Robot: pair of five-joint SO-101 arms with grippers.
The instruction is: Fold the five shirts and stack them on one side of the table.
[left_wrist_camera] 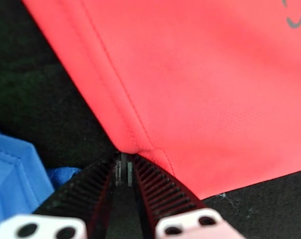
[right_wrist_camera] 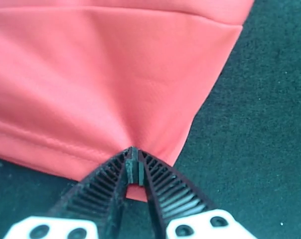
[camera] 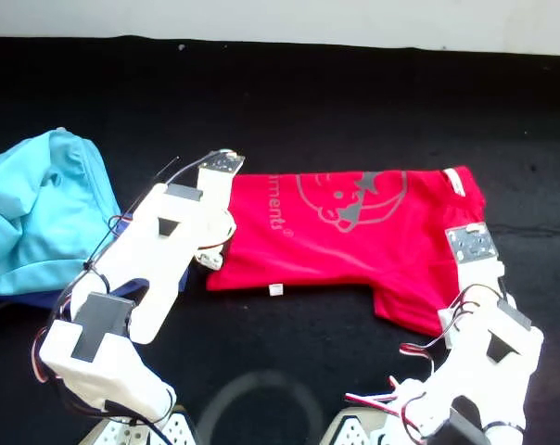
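My left jaws pinch the red shirt (camera: 345, 232) at a hem corner, right jaws pinch its opposite edge; blue fabric heap (camera: 39, 213) beside on the worktop (camera: 308, 93).

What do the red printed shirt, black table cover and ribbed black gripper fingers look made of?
Red printed shirt: thin matte knit, probably synthetic jersey; fine mesh texture, stitched hem, soft puckers at the pinch.
Black table cover: felt-like cloth; fuzzy, lint-speckled surface.
Ribbed black fingers: moulded or printed plastic, possibly rubbery; hard to tell.
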